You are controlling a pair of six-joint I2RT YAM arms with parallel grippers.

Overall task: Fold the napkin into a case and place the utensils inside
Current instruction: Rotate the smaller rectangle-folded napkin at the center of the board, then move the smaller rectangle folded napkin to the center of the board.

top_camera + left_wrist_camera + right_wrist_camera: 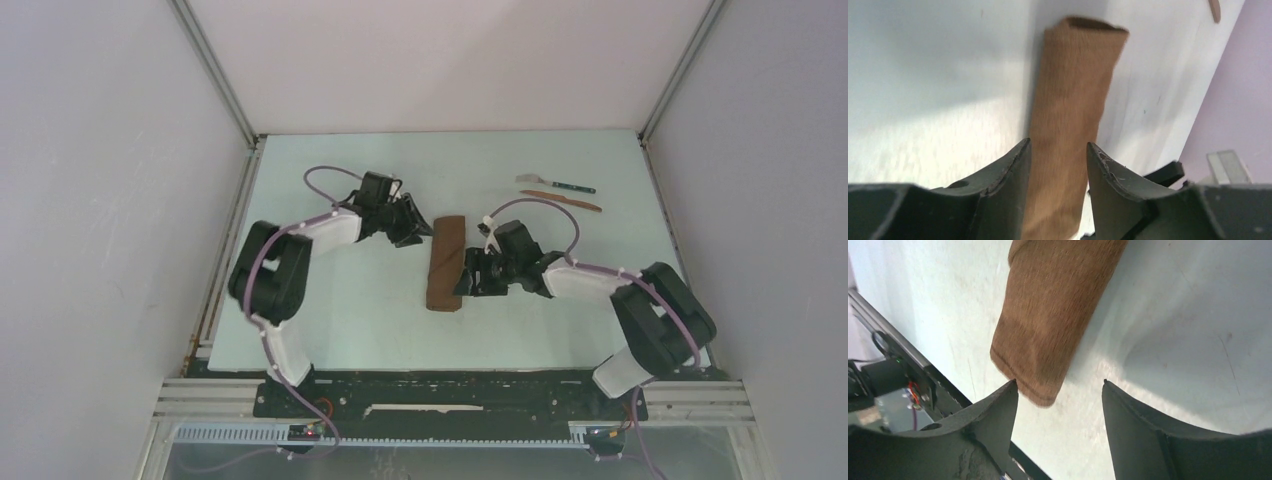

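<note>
Brown cloth lies folded as a narrow oblong case (446, 263) in the middle of the pale table (340, 300). It runs lengthwise from the near side to the far side and tilts slightly. In the left wrist view, one short end gapes as a dark slot.

The left gripper (420, 232) is just left of the case's far end. In its own camera its fingers (1013, 175) stand moderately apart, and the case (1073, 100) runs through the gap and passes behind both tips. That view is blurred, so I cannot tell whether the pads touch the cloth. No grip shows.

The right gripper (468, 278) is against the right side of the case, toward its near end. In the right wrist view its fingers (998, 410) are spread wide with the near end of the case reaching in between them. The near corner of the case (1053, 315) lies just right of the left-hand tip there, very close to it. I cannot tell whether they touch.

The utensils lie well apart from the case, off to its far right. The fork (556, 184), with its silver head and teal handle, is farther back. The reddish-brown knife (575, 200) lies just on its near side, almost parallel to it. One knife tip (1215, 10) shows at the top edge of the left wrist view, beyond the case's open end. Both utensils are outside the case.
</note>
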